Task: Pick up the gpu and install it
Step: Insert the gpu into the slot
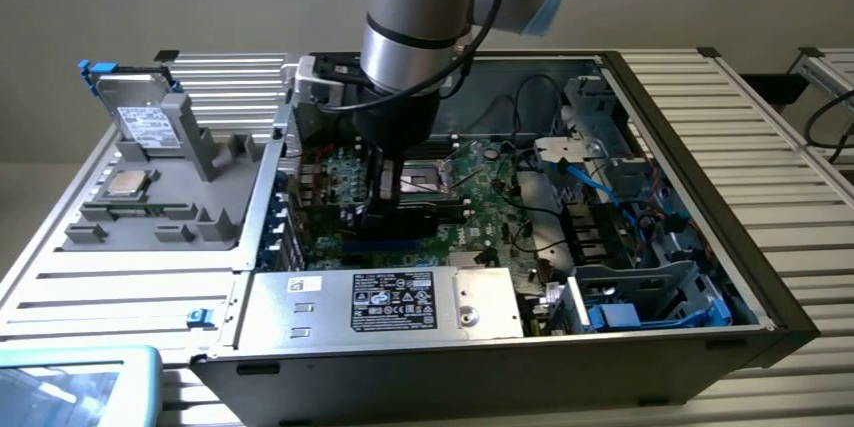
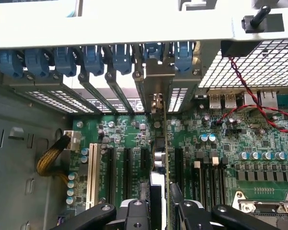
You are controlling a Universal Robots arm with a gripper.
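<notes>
one open computer case (image 1: pixel 747 277) lies on the slatted table (image 1: pixel 787 107), its motherboard (image 2: pixel 259 143) exposed; the arm reaches inside, and the gripper (image 2: pixel 159 203) fingers (image 2: pixel 185 211) are clamped on the gpu (image 2: pixel 159 158), held edge-on upright over the expansion slots (image 2: pixel 127 167), silver bracket (image 2: pixel 156 103) at the rear openings

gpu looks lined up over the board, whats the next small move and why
Probably a short, straight press down. In the wrist view the gpu stands on edge between the gripper fingers, over a slot on the motherboard, its bracket up by the blue clips. Whether it is fully seated cannot be told.
</notes>
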